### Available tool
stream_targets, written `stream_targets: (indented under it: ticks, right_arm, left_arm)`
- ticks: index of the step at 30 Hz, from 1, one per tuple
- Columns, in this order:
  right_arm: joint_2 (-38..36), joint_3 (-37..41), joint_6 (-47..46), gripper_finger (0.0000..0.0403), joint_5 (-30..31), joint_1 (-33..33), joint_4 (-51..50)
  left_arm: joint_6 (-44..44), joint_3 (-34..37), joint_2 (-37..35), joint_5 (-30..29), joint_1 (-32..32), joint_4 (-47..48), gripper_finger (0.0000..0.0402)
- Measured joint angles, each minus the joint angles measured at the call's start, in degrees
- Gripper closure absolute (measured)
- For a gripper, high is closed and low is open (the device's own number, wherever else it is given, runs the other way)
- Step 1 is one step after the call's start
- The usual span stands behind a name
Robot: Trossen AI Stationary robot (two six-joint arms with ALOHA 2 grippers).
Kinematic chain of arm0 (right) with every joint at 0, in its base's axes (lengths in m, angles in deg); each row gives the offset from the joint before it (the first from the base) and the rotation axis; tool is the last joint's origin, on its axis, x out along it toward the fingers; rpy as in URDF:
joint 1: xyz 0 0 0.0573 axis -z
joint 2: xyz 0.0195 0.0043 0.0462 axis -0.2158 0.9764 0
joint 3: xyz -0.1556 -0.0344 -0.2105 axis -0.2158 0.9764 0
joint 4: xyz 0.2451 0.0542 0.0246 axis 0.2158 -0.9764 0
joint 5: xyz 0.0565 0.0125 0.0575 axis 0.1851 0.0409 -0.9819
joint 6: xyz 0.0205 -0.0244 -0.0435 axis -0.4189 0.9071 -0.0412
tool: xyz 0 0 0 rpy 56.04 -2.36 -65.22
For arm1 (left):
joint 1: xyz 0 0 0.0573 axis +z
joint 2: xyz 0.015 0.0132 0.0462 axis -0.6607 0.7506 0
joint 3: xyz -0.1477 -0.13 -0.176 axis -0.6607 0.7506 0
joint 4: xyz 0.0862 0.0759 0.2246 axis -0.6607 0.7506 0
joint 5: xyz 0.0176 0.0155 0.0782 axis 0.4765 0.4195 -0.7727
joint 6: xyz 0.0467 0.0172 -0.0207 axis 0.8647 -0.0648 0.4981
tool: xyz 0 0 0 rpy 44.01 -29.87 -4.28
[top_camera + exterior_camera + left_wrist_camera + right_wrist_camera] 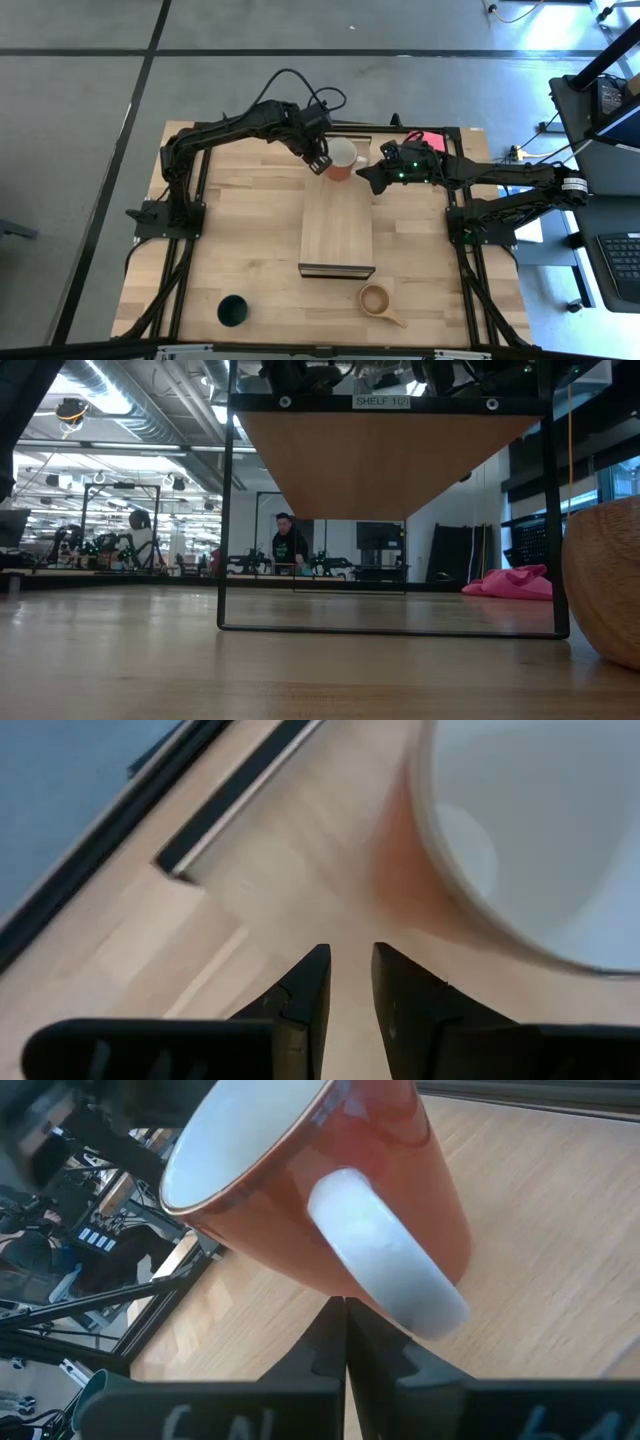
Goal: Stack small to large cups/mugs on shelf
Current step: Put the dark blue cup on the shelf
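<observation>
High view: I see the red-orange mug [343,158] standing upright at the far end of the shelf [337,232]. My left gripper [318,160] sits just beside its rim, fingers nearly closed on nothing. My right gripper [368,178] is beside the mug's handle [385,1250], fingers pressed together, empty. The dark green cup [233,310] and tan wooden cup [376,298] rest on the tabletop [240,235] near its front edge.

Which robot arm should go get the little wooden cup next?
Probably the right arm. The wooden cup sits on its side of the table, while the left gripper and right gripper both flank the red mug.
</observation>
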Motion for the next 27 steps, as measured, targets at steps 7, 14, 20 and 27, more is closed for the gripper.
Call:
stream_targets:
  ticks: [7, 14, 20, 27]
  right_arm:
    - [-0.61, 0.02, 1.25, 0.0395, -3.44, -0.09, 0.68]
    - [-5.69, 0.05, 8.39, 0.0395, -4.03, -4.22, 0.29]
    - [-10.26, 0.04, 8.92, 0.0395, -3.46, -5.77, -5.53]
    - [-17.69, 0.04, 13.66, 0.0395, -1.91, -11.12, -6.68]
  left_arm:
    - [0.39, 0.04, -1.5, -1.66, -2.62, -0.39, 0.0331]
    - [0.35, 0.07, -3.01, -4.62, -8.1, -0.68, 0.0331]
    - [-1.6, 0.07, -3.19, -4.4, -13.62, -1.72, 0.0331]
    - [-8.08, 0.07, -3.54, -5.42, -23.51, -4.37, 0.0331]
